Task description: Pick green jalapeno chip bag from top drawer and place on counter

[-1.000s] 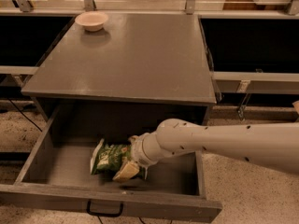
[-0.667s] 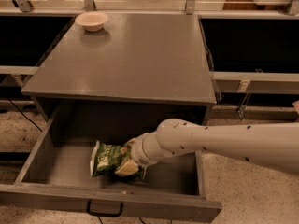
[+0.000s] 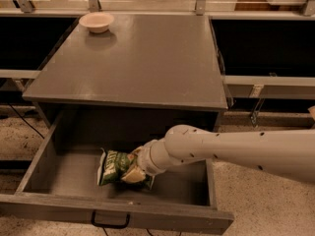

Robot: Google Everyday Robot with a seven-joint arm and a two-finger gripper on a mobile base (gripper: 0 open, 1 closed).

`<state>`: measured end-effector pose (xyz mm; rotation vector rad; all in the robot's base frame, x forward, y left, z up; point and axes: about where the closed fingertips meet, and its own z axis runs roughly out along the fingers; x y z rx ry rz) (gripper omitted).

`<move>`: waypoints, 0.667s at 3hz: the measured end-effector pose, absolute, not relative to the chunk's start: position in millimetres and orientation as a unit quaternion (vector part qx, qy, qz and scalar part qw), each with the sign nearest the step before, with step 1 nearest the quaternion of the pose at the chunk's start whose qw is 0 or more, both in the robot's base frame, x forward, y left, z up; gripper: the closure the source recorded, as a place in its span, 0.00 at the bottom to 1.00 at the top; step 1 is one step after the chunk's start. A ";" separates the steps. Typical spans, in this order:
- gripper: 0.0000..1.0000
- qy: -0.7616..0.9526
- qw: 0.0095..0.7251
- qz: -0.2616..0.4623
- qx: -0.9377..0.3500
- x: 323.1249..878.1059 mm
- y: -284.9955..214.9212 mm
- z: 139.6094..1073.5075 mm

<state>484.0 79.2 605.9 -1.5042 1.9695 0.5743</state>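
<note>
The green jalapeno chip bag lies tilted inside the open top drawer, near the middle of its floor. My gripper reaches into the drawer from the right on a white arm and is shut on the bag's right end, which it hides. The bag sits low, at or just above the drawer floor. The drawer's black pull handle shows on its front panel. The grey counter lies above and behind the drawer.
A small cream bowl stands on the counter's far left corner. Dark shelf openings flank the cabinet on both sides. Speckled floor lies to the right of the drawer, under my arm.
My gripper has closed in on the bag's right end and barely shifted. The bag has tipped up a little.
</note>
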 end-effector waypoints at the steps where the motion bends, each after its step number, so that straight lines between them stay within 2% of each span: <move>1: 1.00 0.740 0.294 0.216 -0.565 484.0 79.2 605.9; 2: 1.00 0.740 0.294 0.216 -0.565 484.0 79.2 605.9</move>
